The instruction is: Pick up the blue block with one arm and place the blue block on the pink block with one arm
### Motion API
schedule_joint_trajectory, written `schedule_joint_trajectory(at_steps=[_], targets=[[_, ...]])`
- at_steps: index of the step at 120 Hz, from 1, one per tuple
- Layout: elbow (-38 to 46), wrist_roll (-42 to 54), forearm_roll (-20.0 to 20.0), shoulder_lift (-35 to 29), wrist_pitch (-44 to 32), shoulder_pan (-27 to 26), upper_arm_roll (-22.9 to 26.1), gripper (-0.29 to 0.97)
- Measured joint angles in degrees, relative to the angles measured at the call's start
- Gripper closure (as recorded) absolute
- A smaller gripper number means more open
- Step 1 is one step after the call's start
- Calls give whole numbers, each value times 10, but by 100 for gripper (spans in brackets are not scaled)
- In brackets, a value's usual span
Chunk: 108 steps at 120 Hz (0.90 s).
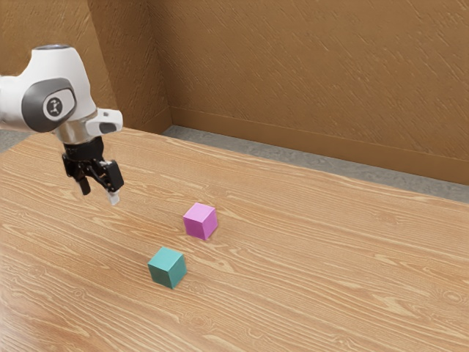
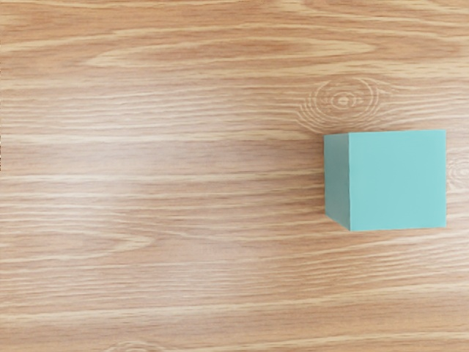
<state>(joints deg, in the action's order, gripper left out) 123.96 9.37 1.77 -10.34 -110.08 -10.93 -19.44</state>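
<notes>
Facing the pick step, judging by the layout: hovering the gripper [image 1: 100, 193] spread and empty above the table [image 1: 330, 264], well apart from the blue block [image 1: 168, 266] sitting near the pink block [image 1: 200, 221] without touching, and needing next to be centring over it, then lowering.

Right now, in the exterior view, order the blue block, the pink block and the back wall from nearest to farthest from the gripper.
1. blue block, toward the camera, on the exterior view's right of the gripper.
2. pink block, just behind the blue one; a close call between them.
3. back wall, well behind both blocks.
</notes>
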Motion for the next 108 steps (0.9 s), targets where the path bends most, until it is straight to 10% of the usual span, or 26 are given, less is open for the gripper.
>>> schedule_joint_trajectory(at_steps=[24,70,108], targets=[[0,-15,-1,67,-46,0,11,0],[6,-1,-120,201,-191,-12,39,0],[68,34,-131,133,-231,-41,39,0]])
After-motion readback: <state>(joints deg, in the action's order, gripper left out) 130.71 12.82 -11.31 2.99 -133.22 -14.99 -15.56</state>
